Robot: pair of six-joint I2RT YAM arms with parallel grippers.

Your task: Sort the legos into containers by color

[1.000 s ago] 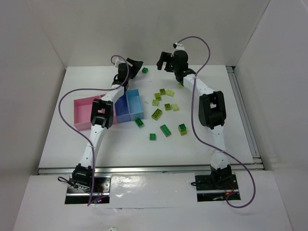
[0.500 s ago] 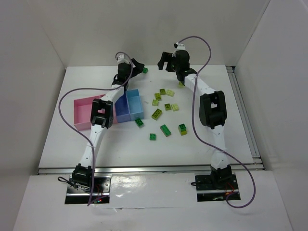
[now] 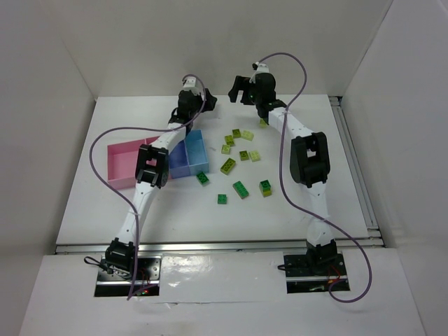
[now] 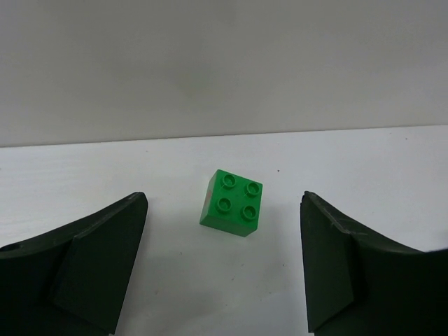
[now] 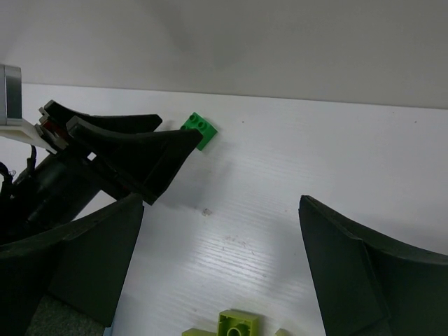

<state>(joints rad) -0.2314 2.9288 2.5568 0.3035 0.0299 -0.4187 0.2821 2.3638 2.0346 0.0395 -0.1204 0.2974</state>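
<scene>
Left end effector (image 4: 222, 204) spread wide and empty, with one green brick (image 4: 232, 203) flat on the worktop (image 4: 364, 161), framed between its fingers and touching neither. Right end effector (image 5: 220, 210) gapes wide too, nothing held, up near the back wall. Other bricks (image 3: 241, 189) lie scattered mid-worktop, right of the bins (image 3: 112, 150).

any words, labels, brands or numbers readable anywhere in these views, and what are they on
None: no text can be read in any view.
The green brick shows no legible lettering on its studs.
The bins carry no visible label.
Any marking on the arm bases is too small to read.
</scene>
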